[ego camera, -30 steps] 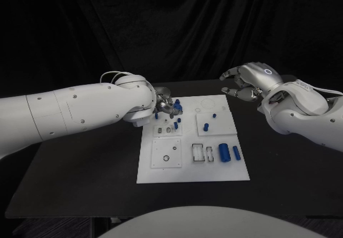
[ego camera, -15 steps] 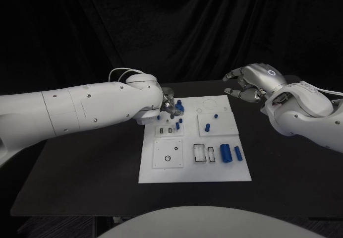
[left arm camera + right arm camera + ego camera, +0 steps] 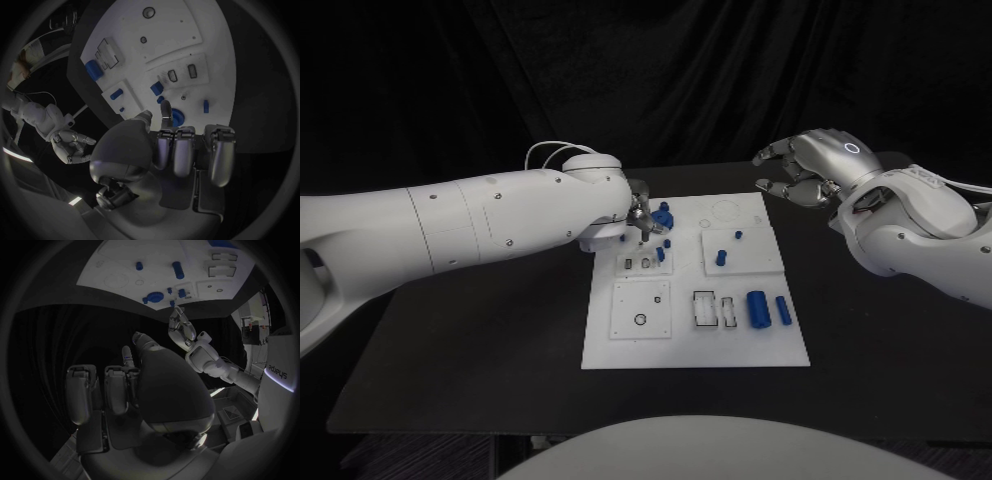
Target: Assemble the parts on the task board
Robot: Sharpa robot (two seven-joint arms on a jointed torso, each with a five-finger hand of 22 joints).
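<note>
Head view: left hand (image 3: pixel 638 212) has pushed further in over the far-left corner of the flat white plastic task board (image 3: pixel 689 345) since a second ago, fingers above the board near a round blue disc-shaped part (image 3: pixel 661 215). Right hand (image 3: pixel 802 172) has stayed off the far-right corner, fingers curled, holding nothing.

Left wrist view: fingertips (image 3: pixel 165 109) hover near the blue disc (image 3: pixel 177 116), not touching it. Matte board, rectangular recesses, smooth blue cylinders.

Right wrist view: right hand (image 3: pixel 134 385) with fingers curled in, well apart from the board (image 3: pixel 125 262).
</note>
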